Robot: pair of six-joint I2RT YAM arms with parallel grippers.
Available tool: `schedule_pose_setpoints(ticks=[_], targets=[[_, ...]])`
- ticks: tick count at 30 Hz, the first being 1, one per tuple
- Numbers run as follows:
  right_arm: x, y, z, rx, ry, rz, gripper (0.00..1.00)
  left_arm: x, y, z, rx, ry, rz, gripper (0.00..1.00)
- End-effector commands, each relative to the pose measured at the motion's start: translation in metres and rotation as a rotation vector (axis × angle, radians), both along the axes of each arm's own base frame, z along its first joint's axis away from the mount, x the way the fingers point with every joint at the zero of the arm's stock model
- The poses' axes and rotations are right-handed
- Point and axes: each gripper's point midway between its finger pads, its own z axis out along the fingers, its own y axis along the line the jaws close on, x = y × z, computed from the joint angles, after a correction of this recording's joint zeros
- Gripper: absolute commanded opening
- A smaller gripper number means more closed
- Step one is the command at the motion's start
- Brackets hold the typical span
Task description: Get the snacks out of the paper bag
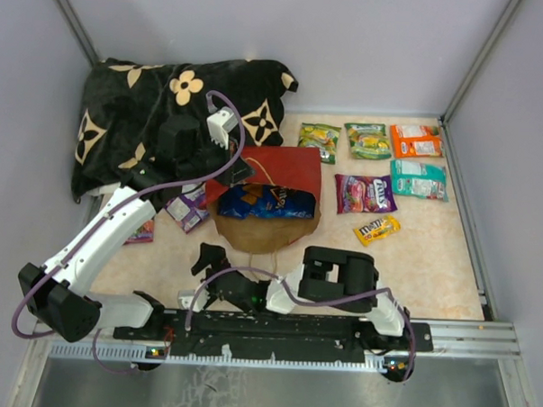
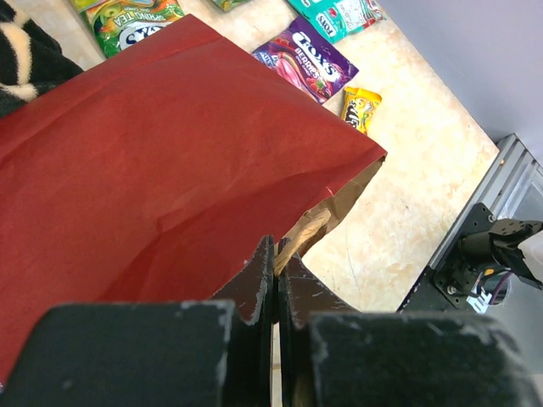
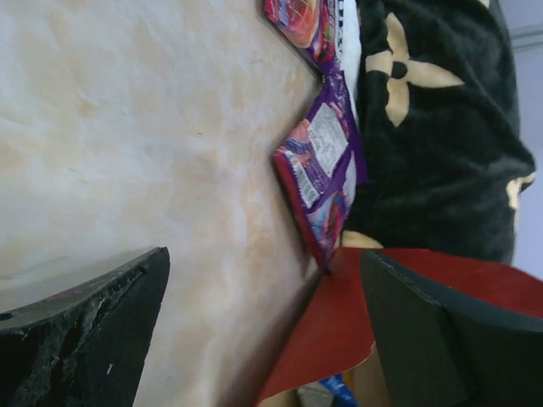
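Note:
The red paper bag (image 1: pixel 286 168) lies on its side with its brown mouth toward the arms. A blue Doritos bag (image 1: pixel 267 201) lies inside the mouth. My left gripper (image 1: pixel 234 170) is shut on the bag's handle. In the left wrist view its jaws (image 2: pixel 277 264) pinch a brown twisted handle next to the red paper (image 2: pixel 170 161). My right gripper (image 1: pixel 206 259) is open and empty, low over the table in front of the bag. Through its jaws (image 3: pixel 263 322) I see the bag's red corner (image 3: pixel 356 326) and a purple packet (image 3: pixel 322 165).
Snacks lie right of the bag: two green packets (image 1: pixel 319 138) (image 1: pixel 369 140), an orange one (image 1: pixel 416 140), a teal one (image 1: pixel 419 178), a purple one (image 1: pixel 365 193) and the yellow M&M's pack (image 1: pixel 377 230). Two purple packets (image 1: pixel 188 207) lie left. The black flowered pillow (image 1: pixel 140 108) fills the back left.

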Motion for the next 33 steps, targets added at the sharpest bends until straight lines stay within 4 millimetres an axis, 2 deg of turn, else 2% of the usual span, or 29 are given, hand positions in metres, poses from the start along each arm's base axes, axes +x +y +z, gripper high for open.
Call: schedule_pose_setpoints(ticks=[1,4,7,15,16,21,22,24,27,33], targets=[[0.036,0.016,0.024,-0.058,-0.179,0.052,0.93,0.001,0.000,0.012,-0.023,-0.026,-0.005,0.00],[0.054,0.022,0.015,-0.104,-0.158,0.058,0.90,0.001,0.000,0.012,-0.022,-0.028,-0.005,0.00],[0.071,0.028,0.002,-0.159,-0.146,0.055,0.82,0.001,0.000,0.012,-0.019,-0.026,-0.005,0.00],[0.098,0.035,-0.030,-0.265,-0.078,0.068,0.60,0.000,0.001,0.014,-0.022,-0.032,-0.007,0.00],[0.102,0.034,-0.033,-0.268,-0.071,0.063,0.54,0.000,0.001,0.015,-0.022,-0.033,-0.006,0.00],[0.118,0.040,-0.033,-0.222,-0.072,0.042,0.41,-0.002,0.001,0.017,-0.027,-0.038,-0.011,0.00],[0.119,0.042,-0.033,-0.216,-0.069,0.041,0.36,-0.002,0.001,0.017,-0.028,-0.037,-0.012,0.00],[0.121,0.045,-0.032,-0.201,-0.059,0.037,0.24,-0.002,0.001,0.017,-0.028,-0.038,-0.009,0.00],[0.114,0.049,-0.027,-0.161,-0.021,0.046,0.15,-0.001,0.002,0.018,-0.027,-0.040,-0.006,0.00],[0.077,0.063,-0.013,-0.081,0.075,0.075,0.00,-0.001,0.005,0.022,-0.041,-0.043,-0.003,0.00]])
